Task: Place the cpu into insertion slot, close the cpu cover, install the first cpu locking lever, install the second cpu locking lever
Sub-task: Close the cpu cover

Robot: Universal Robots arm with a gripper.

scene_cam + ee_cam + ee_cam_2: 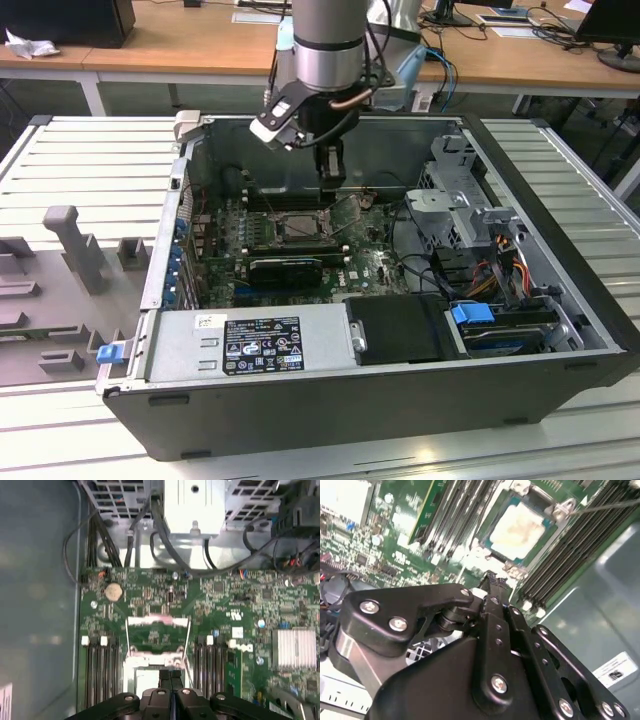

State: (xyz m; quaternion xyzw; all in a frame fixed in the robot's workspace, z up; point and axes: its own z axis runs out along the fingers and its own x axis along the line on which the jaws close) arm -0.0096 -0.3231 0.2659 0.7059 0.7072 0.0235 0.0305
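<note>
1. The cpu lies seated in the insertion slot, so I count that step done.
2. The cpu cover stands raised. I judge closing it and both levers are left to do.
3. My gripper hovers just beside the socket, jaws pressed together and empty.

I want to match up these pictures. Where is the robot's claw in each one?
Exterior view: the claw hangs inside the open computer case, above the green board.
Second wrist view: the claw points at the pale chip on the green board.
First wrist view: the claw has its tips beside the pale chip.
Shared landmark: the green board.
</note>
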